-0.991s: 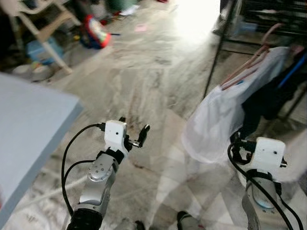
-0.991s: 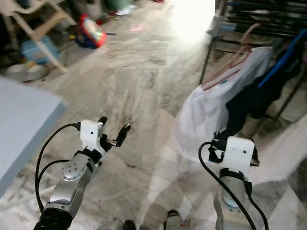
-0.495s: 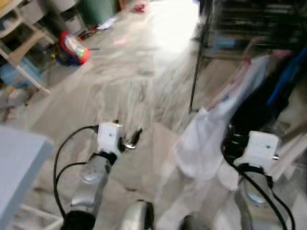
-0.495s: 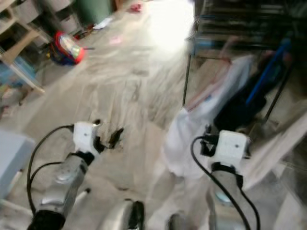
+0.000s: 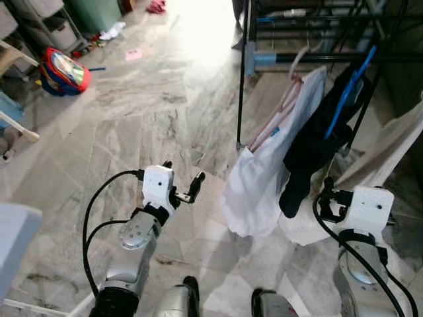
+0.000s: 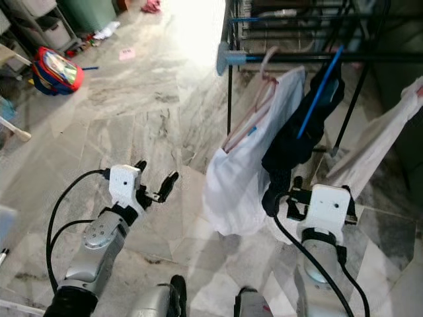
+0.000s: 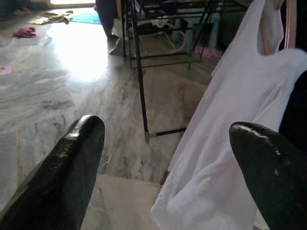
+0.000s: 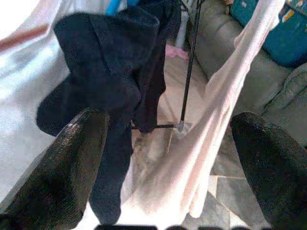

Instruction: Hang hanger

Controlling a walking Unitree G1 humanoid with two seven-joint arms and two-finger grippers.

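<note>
A: From the head views, what is seen?

B: A pink hanger point(image 5: 285, 105) carrying a white garment point(image 5: 268, 168) is hooked on the black drying rack point(image 5: 317, 58), beside a blue hanger point(image 5: 349, 82) with dark clothing point(image 5: 310, 148). Judged so, the hanging looks done.

A: And from the wrists?

B: The left gripper point(image 7: 168, 158) is held with jaws apart, empty, short of the white garment. The right gripper point(image 8: 172, 163) is likewise spread, nothing clasped, facing the dark clothing and a pale cloth point(image 8: 225, 100).
</note>
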